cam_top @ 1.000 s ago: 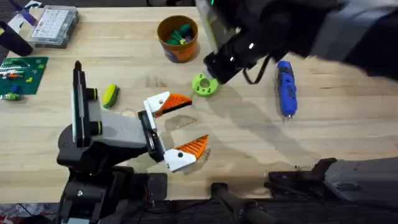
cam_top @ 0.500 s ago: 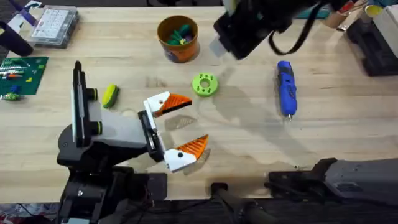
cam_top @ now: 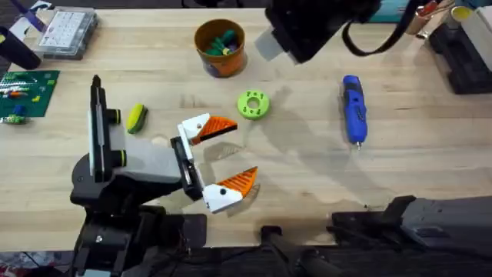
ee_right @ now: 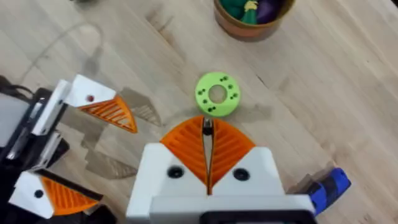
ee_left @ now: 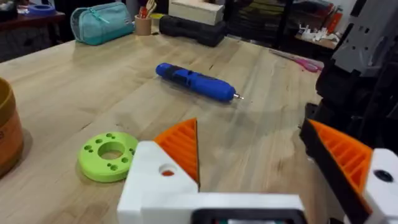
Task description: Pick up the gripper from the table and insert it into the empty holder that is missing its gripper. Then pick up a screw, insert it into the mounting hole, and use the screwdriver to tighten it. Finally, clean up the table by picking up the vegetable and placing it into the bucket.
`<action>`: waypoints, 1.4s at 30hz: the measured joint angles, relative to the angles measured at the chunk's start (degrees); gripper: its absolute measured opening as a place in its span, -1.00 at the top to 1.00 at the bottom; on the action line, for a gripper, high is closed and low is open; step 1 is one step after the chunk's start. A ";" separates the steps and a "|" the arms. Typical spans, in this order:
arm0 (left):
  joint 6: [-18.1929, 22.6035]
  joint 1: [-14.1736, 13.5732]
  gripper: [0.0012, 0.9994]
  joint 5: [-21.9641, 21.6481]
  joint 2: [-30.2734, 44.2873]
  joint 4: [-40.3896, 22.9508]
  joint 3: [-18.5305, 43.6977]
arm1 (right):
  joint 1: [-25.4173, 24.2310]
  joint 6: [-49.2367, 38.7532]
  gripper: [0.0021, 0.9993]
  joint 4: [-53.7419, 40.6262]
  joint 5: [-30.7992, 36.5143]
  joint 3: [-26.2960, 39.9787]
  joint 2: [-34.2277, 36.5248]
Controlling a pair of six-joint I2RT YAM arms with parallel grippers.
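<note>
Right hand (ee_right: pixel 208 144) above green disc (ee_right: pixel 217 94)

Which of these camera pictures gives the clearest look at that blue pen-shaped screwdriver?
The left wrist view: the screwdriver lies whole on the bare table, with its thin metal tip plain to see. The overhead view also shows it whole, but from above, with the tip hard to make out. The right wrist view catches just one blue end at the picture's edge.

blue screwdriver (cam_top: pixel 353 108) flat, veg (cam_top: pixel 137 118), bucket (cam_top: pixel 220 48)

Left gripper (cam_top: pixel 217 159) white fingers with orange ribbed pads, grey and black arm body, right gripper (ee_right: pixel 208 149) white, orange pads
</note>
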 joint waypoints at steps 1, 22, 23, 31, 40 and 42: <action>0.00 0.00 -0.98 0.00 0.00 0.01 -0.01 | 0.55 0.00 0.99 0.11 -0.12 0.01 0.00; 0.00 0.00 -0.98 0.00 0.00 -0.01 -0.01 | 9.07 -0.81 0.99 2.94 -2.10 5.27 5.86; 0.00 0.00 -0.98 0.00 0.00 0.00 0.01 | 9.07 -1.12 0.99 2.93 -2.51 5.57 5.86; 0.00 0.00 -0.98 0.00 0.00 0.01 0.00 | 9.75 -3.33 0.99 1.69 -4.75 6.13 5.98; 0.00 0.00 -0.98 0.00 0.00 -0.01 -0.01 | 13.94 -7.62 0.99 0.28 -5.73 6.16 6.82; 0.00 0.00 -0.98 0.00 0.00 0.00 -0.01 | 14.34 -8.14 0.99 -0.99 -5.75 6.21 7.10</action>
